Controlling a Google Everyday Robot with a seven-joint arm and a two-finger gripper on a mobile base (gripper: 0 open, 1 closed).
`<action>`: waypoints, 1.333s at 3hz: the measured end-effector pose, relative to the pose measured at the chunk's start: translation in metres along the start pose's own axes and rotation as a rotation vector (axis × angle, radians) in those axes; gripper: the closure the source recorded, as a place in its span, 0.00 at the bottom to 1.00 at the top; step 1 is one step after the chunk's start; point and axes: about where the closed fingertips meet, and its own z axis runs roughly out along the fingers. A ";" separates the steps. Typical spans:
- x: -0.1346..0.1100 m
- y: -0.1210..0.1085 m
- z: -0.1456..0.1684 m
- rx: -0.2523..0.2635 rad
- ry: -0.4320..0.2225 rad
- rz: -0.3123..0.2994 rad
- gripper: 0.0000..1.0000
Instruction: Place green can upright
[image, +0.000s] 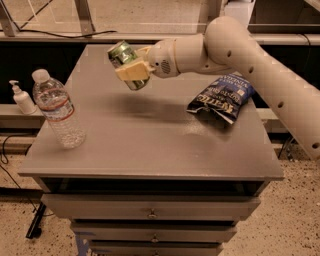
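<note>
The gripper (134, 64) is above the far left part of the table (150, 145), with its fingers clamped on the green can (121, 54). The can is held in the air, tilted, clear of the surface. A water bottle (57, 112) stands upright near the left edge. A chip bag (222, 97) lies on the right side, well apart from the can.
</note>
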 end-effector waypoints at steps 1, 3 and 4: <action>-0.007 -0.015 0.013 0.040 -0.119 -0.078 1.00; -0.018 -0.039 0.049 0.032 -0.194 -0.170 1.00; -0.011 -0.040 0.073 0.007 -0.206 -0.161 1.00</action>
